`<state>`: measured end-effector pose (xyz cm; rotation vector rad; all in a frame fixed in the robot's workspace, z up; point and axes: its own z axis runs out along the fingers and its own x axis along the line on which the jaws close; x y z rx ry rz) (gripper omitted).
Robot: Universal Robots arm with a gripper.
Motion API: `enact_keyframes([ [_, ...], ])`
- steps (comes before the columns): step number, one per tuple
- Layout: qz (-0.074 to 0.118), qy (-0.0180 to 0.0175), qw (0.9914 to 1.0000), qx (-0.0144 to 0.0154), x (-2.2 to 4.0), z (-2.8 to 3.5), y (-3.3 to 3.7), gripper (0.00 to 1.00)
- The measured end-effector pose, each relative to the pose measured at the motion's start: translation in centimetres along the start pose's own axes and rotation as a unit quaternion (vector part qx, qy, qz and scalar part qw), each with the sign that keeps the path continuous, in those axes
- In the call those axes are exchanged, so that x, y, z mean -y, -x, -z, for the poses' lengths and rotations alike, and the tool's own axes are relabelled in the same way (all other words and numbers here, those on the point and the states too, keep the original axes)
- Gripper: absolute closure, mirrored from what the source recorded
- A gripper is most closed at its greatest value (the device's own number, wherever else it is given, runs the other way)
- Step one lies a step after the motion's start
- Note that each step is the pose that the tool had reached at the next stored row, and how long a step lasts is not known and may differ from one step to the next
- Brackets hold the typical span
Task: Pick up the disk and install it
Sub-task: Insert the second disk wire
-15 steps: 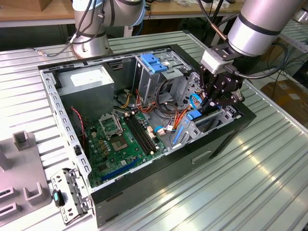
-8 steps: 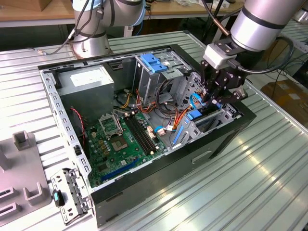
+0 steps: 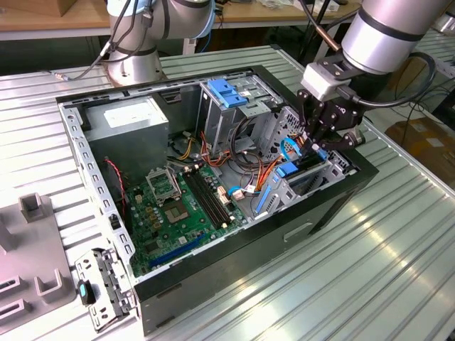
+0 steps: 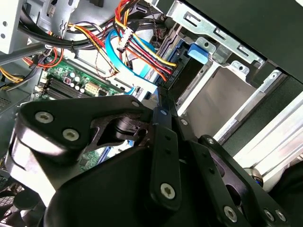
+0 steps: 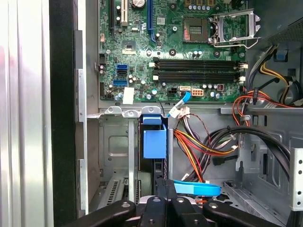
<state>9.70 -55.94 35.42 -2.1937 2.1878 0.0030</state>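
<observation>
Resting on the ribbed metal surface (image 3: 398,270) is the open computer case (image 3: 234,263), its green motherboard (image 3: 178,213) flat on the floor and a grey power supply box (image 3: 135,121) at the far corner. My arm (image 3: 384,32) reaches in from the exterior view's right. My hand (image 3: 321,145) hangs over the drive cage (image 3: 313,181) at the case's near-right corner. The disk (image 5: 154,142) stands on edge in that cage, blue carrier rail uppermost, just beside a bundle of coloured cables (image 5: 199,142). My fingers (image 5: 165,189) look drawn close together over the disk's edge; whether they grip it I cannot tell.
</observation>
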Motion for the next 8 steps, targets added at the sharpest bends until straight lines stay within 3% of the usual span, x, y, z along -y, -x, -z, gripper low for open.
enact_keyframes([
  [8,0.000,0.0000,1.00000,0.0000,0.00,0.14,0.00,0.89],
])
